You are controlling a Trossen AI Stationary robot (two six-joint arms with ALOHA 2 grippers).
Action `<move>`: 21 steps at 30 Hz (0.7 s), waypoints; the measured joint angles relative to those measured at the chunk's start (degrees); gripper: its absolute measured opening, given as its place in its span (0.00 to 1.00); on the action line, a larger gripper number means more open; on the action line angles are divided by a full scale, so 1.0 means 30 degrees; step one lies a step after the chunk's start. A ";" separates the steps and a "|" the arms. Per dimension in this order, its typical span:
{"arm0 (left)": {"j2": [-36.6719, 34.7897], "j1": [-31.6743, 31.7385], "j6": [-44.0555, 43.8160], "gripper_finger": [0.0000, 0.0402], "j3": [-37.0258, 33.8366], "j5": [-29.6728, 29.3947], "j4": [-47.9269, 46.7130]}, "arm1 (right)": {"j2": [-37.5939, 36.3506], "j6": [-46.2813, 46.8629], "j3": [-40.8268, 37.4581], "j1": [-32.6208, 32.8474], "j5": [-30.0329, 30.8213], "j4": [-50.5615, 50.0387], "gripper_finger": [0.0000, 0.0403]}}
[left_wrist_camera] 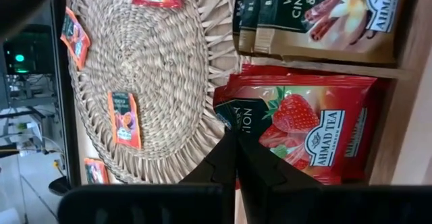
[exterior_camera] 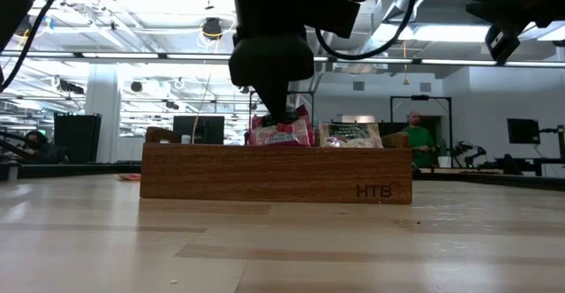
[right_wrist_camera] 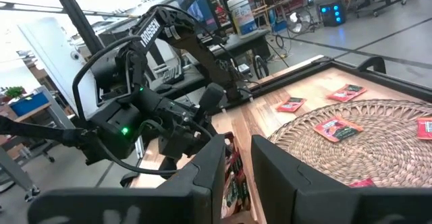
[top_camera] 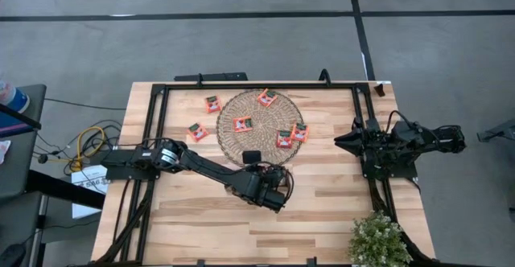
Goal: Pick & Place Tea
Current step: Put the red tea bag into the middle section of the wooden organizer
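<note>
The tea is small flat sachets. Red ones lie on the round woven mat point(top_camera: 259, 126), for instance point(top_camera: 243, 124), and beside it point(top_camera: 198, 131). Others stand upright in the wooden tray point(exterior_camera: 275, 176) at the mat's near edge: red strawberry sachets point(left_wrist_camera: 317, 126) in one compartment, pale vanilla ones point(left_wrist_camera: 317, 11) in the one beside it. My left gripper point(left_wrist_camera: 235, 146) comes down over the tray, shut on a red sachet point(exterior_camera: 281, 132). My right gripper point(top_camera: 339, 142) waits at the table's right side, its fingers point(right_wrist_camera: 202, 166) a little apart with nothing between them. My left gripper pinches the red sachet's upper edge at its dark green corner point(left_wrist_camera: 239, 116) between its two fingertips. The fingers slant down from the table's near side. The sachet stands upright in the tray's compartment, a bit higher than the sachets beside it point(exterior_camera: 351, 136).
A black frame point(top_camera: 161, 106) runs round the table top. A potted plant point(top_camera: 378, 239) stands at the near right corner. Bare wood lies in front of the tray. Beyond the table a person point(exterior_camera: 415, 138) shows in the room.
</note>
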 joint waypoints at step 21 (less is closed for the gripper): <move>0.0000 0.0038 0.0225 0.00 0.0000 -0.0884 -0.0111 | 0.0000 0.0000 0.0000 0.0000 0.0000 0.0000 0.16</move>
